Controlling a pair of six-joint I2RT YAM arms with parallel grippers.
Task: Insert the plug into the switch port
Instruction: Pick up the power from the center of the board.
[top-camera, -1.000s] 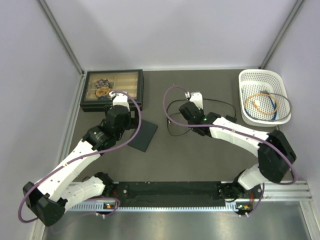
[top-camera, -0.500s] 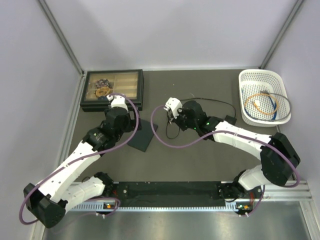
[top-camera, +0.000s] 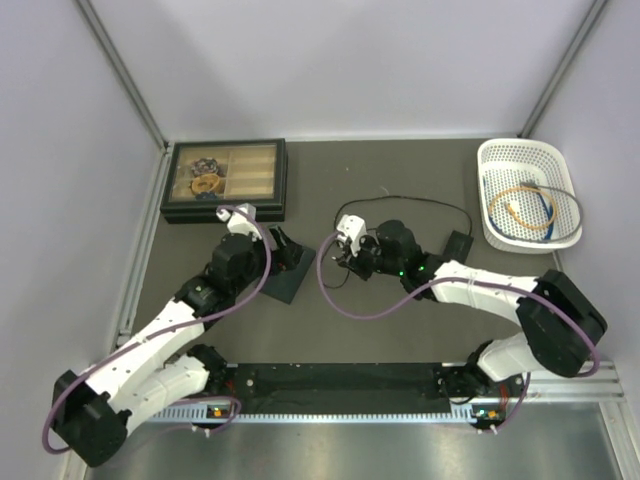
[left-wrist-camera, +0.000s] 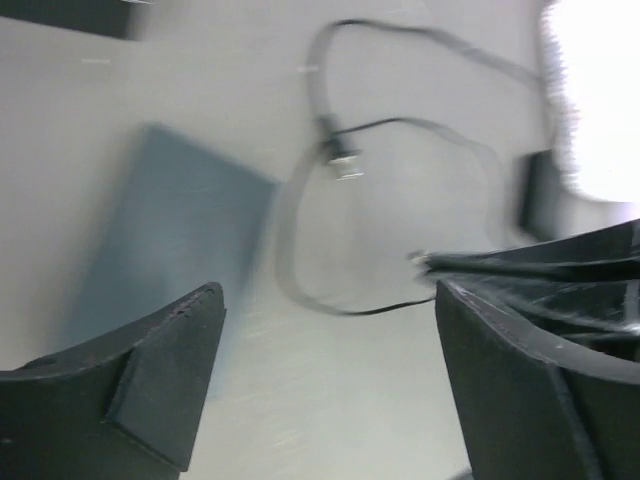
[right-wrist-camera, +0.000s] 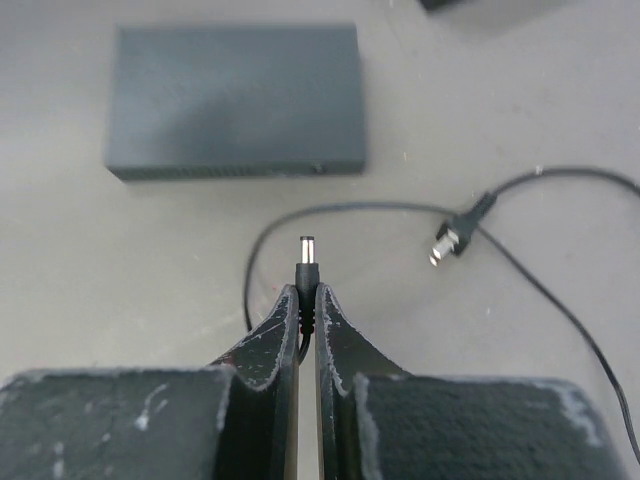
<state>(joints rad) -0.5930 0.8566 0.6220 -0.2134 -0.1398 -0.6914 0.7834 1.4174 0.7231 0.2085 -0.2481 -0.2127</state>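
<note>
- Worktop (top-camera: 400, 180): flat, matte grey-brown.
- Switch (right-wrist-camera: 235, 98): a thin, dark grey slab of matte plastic with squared edges, lying flat. I judge its port is on the edge facing the plug, but it is too small to pick out.
- Left pincer (left-wrist-camera: 325, 300): jaws wide apart beside the switch, holding nothing.
- Right pincer (right-wrist-camera: 308, 300): scuffed black fingers clamped on the plug's collar.
- Lead (right-wrist-camera: 560, 178): thin, black, looping loosely.
- Plug (right-wrist-camera: 307, 255): a small metal-tipped barrel aimed at the switch but well short of it. It is grasped; lining up and insertion remain.

The left jaws hang over the dark grey box (top-camera: 288, 283).
</note>
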